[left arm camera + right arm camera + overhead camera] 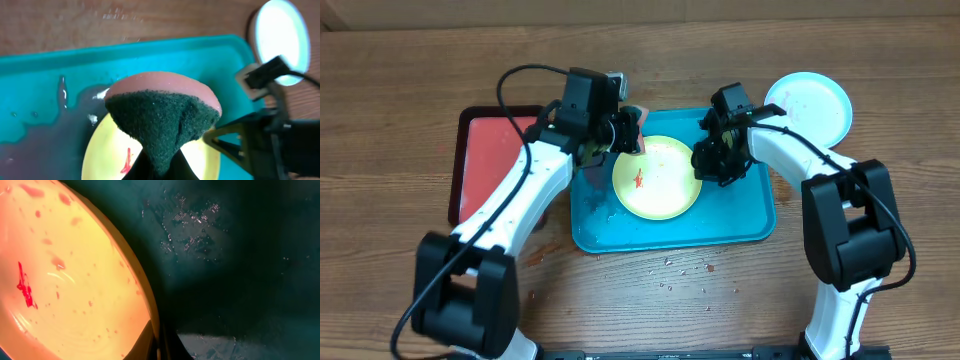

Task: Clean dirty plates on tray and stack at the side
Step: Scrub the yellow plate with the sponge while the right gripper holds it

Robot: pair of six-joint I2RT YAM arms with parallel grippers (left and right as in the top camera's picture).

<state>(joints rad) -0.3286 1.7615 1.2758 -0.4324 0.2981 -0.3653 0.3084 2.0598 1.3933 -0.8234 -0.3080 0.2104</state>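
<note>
Sponge (pixel 162 117) clamped in my left gripper (pixel 632 130) hung just beyond the red smear (pixel 638 180); right gripper (pixel 704 160) pinched the yellow-green plate (pixel 665 190) by its rim.

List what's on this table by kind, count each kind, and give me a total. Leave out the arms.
Plates: 2, the yellow-green plate on the turquoise tray and a pale plate beside it (may be a stack; cannot tell).
Trays: 2, the turquoise tray and a red tray.
Sponges: 1, the sponge.
Total: 5.
</note>
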